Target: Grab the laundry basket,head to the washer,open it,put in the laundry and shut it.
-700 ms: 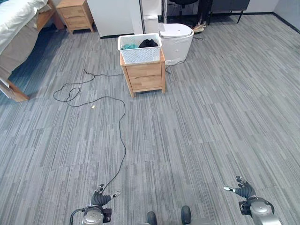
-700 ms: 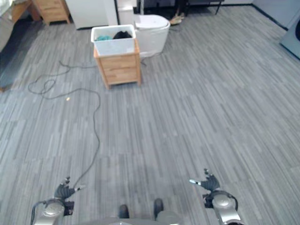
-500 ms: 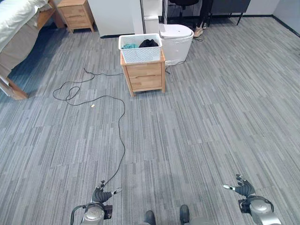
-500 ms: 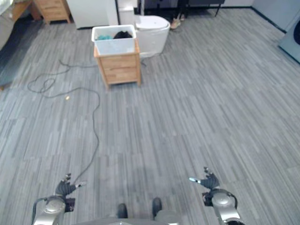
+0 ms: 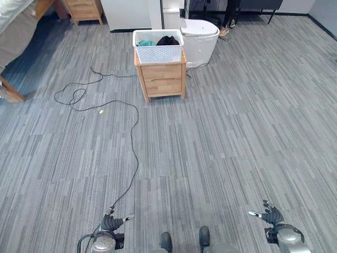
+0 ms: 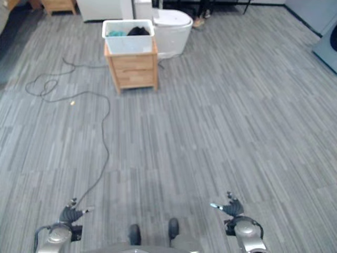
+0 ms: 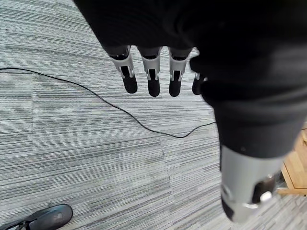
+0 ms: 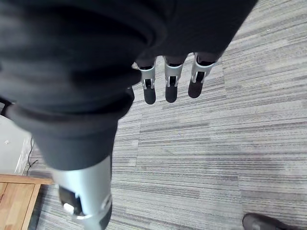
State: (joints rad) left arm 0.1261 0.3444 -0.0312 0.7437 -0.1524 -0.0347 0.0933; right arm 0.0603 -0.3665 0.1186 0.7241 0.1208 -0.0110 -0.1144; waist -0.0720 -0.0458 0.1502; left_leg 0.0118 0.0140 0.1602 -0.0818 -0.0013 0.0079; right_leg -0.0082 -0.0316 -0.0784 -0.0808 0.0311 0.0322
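Observation:
A white laundry basket [image 5: 157, 51] with teal and black clothes in it stands on a small wooden nightstand [image 5: 160, 79] far ahead across the floor. Right behind the nightstand sits a white rounded toilet [image 5: 199, 41] with its lid down. My left hand [image 5: 111, 222] hangs low at the lower left, fingers straight and holding nothing. My right hand [image 5: 270, 215] hangs at the lower right, fingers spread and empty too. In the wrist views the fingers [image 7: 152, 79] of the left hand and the fingers [image 8: 169, 84] of the right point at bare grey floor.
A black cable [image 5: 100, 105] snakes over the grey plank floor left of the nightstand. A bed [image 5: 13, 26] stands at the far left, a second wooden nightstand [image 5: 84, 9] and a white cabinet [image 5: 129, 13] at the back. A person's feet [image 5: 228, 29] show behind the toilet.
The whole picture has shifted, so the camera has moved; the basket and nightstand sit a little higher in view. Both hands stay low and open.

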